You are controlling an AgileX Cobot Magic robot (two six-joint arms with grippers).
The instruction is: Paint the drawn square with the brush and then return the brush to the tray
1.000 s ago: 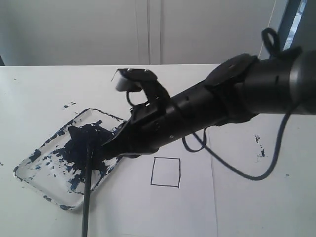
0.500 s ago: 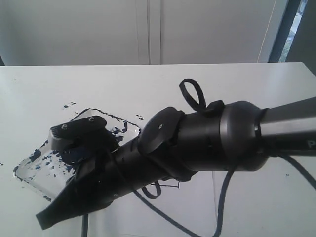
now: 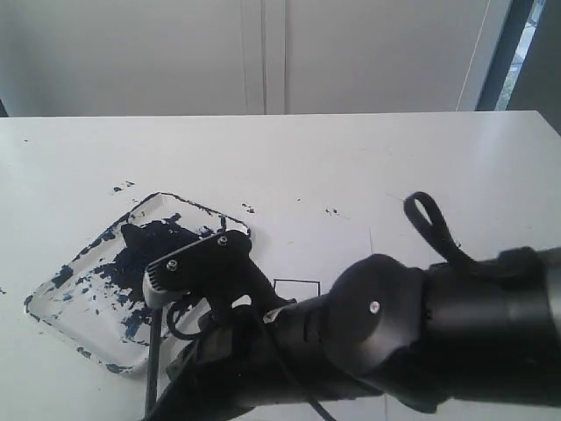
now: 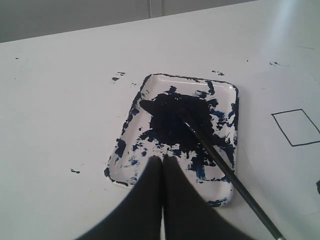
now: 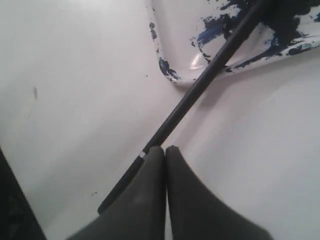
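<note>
The brush [image 4: 220, 162] lies with its bristle tip in the dark paint of the tray [image 4: 131, 167], and its handle runs out over the rim onto the table. The drawn square [image 4: 298, 127] is white inside, beside the tray on paper. In the exterior view only the square's top edge [image 3: 300, 288] shows behind my right arm. My left gripper [image 4: 162, 159] hovers shut well short of the tray, holding nothing. My right gripper [image 5: 165, 148] is shut right next to the brush handle [image 5: 200, 87], near its rear end, with nothing between the fingers.
My bulky right arm [image 3: 394, 342] fills the lower exterior view, across the paper sheet [image 3: 333, 237] and beside the tray [image 3: 66, 307]. Small paint specks [image 3: 123, 187] dot the white table beyond the tray. A pale wall stands behind the table.
My right arm has swung from above the tray and paper down toward the near-left corner, now covering most of the square. The brush and tray have not moved.
</note>
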